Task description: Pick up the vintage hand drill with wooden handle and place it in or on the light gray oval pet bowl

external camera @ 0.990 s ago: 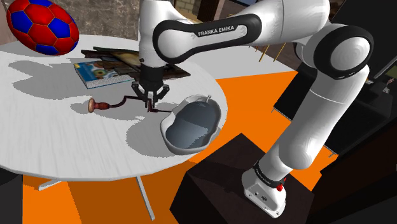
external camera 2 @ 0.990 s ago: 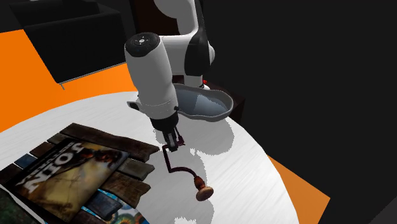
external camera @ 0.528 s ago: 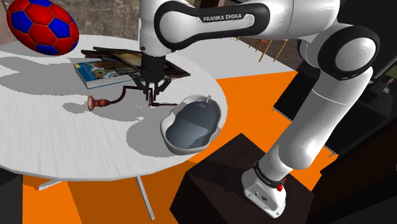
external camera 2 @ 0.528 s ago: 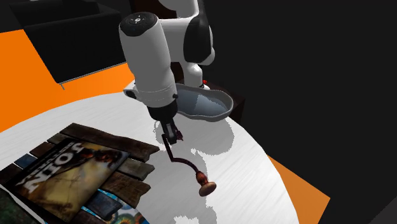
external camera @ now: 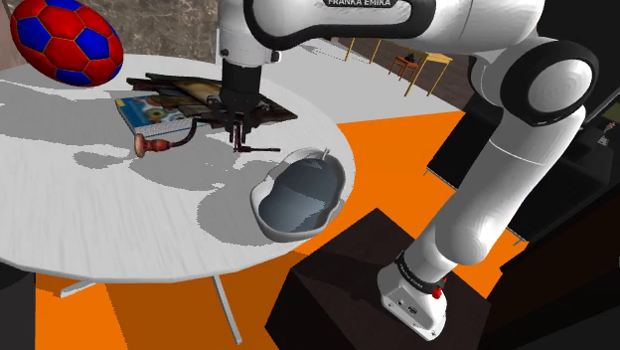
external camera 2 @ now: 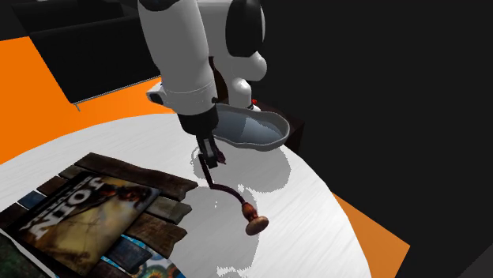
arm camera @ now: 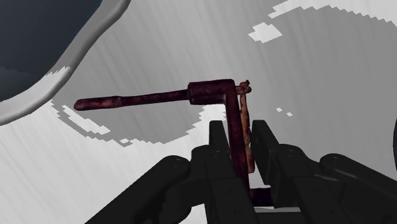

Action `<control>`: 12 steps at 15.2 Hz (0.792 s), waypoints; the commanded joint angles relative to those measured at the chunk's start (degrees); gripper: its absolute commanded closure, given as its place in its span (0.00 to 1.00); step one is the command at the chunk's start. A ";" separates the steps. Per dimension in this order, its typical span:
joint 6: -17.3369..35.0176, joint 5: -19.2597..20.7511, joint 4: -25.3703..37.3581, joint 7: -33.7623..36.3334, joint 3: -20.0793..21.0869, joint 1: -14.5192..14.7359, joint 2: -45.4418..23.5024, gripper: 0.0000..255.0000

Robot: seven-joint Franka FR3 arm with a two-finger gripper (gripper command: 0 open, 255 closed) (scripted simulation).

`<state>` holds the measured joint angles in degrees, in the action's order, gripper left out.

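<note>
The hand drill (external camera: 164, 142) is a dark rusty crank brace with a reddish wooden knob. It hangs above the white round table (external camera: 99, 219), a little way from the bowl. My gripper (external camera: 236, 127) is shut on its crank section. In the second exterior view the drill (external camera 2: 254, 221) trails down from the gripper (external camera 2: 207, 154), knob lowest. In the wrist view the two fingers (arm camera: 219, 147) clasp the drill (arm camera: 153, 98), whose bit end sticks out toward the bowl's rim (arm camera: 95, 32). The light grey oval pet bowl (external camera: 298, 194) sits near the table's edge by the stand, also seen in the second exterior view (external camera 2: 253, 130).
A red and blue ball (external camera: 68, 42) rests at the table's far side. A stack of magazines on a dark wooden board (external camera: 159, 109) lies behind the gripper, also seen in the second exterior view (external camera 2: 87, 213). The dark stand (external camera: 378, 278) sits on an orange floor beside the table.
The gripper has risen with the drill in it. The drill left the table and now hangs in the air, its knob still lowest.
</note>
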<state>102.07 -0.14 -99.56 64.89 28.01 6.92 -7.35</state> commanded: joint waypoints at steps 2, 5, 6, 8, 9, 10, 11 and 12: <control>-2.29 -0.13 2.05 0.09 0.06 0.04 0.27 1.00; -4.59 -0.15 4.32 0.18 0.10 0.08 0.30 1.00; -5.37 -0.14 5.12 0.22 0.11 0.10 0.28 1.00; -6.93 -0.10 6.76 0.31 0.15 0.15 0.20 1.00; -7.72 -0.07 7.60 0.37 0.16 0.19 0.13 1.00; -8.51 -0.03 8.47 0.43 0.18 0.22 0.05 1.00; -9.31 0.01 9.36 0.49 0.20 0.27 -0.05 1.00; -10.11 0.06 10.27 0.56 0.23 0.31 -0.17 1.00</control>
<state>92.86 -0.22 -90.45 65.40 28.24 7.18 -7.20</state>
